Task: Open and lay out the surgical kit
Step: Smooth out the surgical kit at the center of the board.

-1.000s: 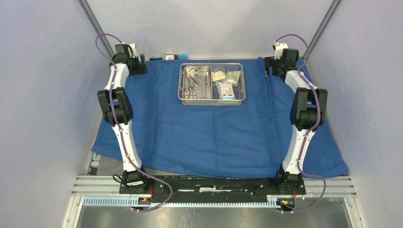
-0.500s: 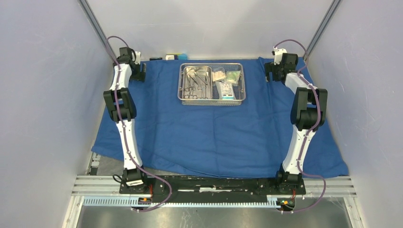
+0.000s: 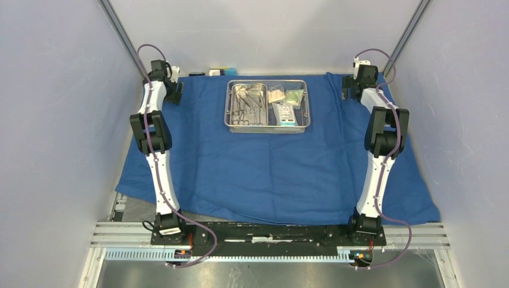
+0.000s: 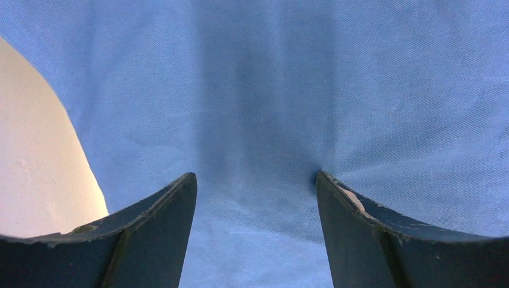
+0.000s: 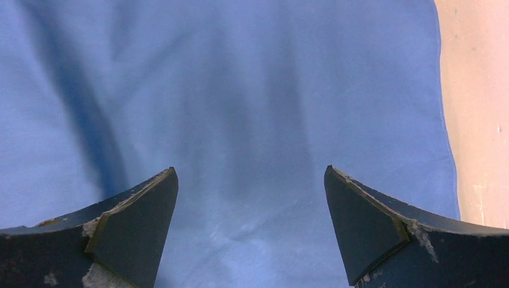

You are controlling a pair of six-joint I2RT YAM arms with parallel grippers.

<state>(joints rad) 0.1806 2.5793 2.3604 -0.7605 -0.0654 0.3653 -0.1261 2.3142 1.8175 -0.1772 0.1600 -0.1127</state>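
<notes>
The blue cloth wrap (image 3: 270, 168) lies spread flat over the table. On it at the back centre stands the steel mesh tray (image 3: 228, 109). Slim metal instruments (image 3: 247, 105) lie in its left half and clear packets (image 3: 286, 111) in its right half. My left gripper (image 3: 176, 91) is at the cloth's back left corner. In the left wrist view the left gripper (image 4: 256, 177) is open, and its right fingertip (image 4: 327, 183) dents the cloth (image 4: 270, 90). My right gripper (image 3: 350, 91) is near the back right corner. The right gripper (image 5: 250, 171) is open over the cloth (image 5: 240, 90), holding nothing.
Bare pale table (image 4: 36, 156) shows just left of the left gripper, and more table (image 5: 480, 120) right of the cloth's edge by the right gripper. Small items (image 3: 219, 72) sit at the back wall. Grey walls and slanted frame posts (image 3: 120, 36) close in both sides.
Both wrists have shifted outward and down toward the cloth, the right one moving rightward. The tray and its contents have not moved.
</notes>
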